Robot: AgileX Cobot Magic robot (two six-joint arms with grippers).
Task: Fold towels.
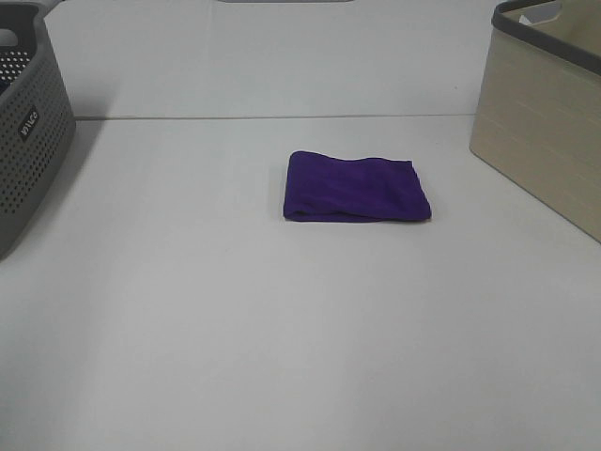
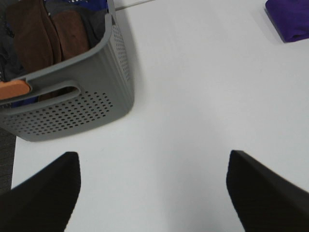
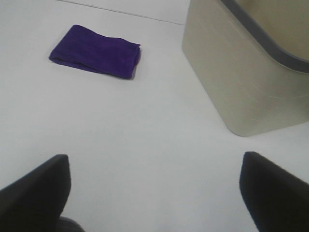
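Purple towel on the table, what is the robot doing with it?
Right now nothing is touching it. The purple towel lies folded into a flat rectangle in the middle of the white table. Both the left gripper and the right gripper are open and empty, hanging over bare table, well away from the towel. A gray basket with brown cloths inside stands on the left, and a beige bin stands on the right.
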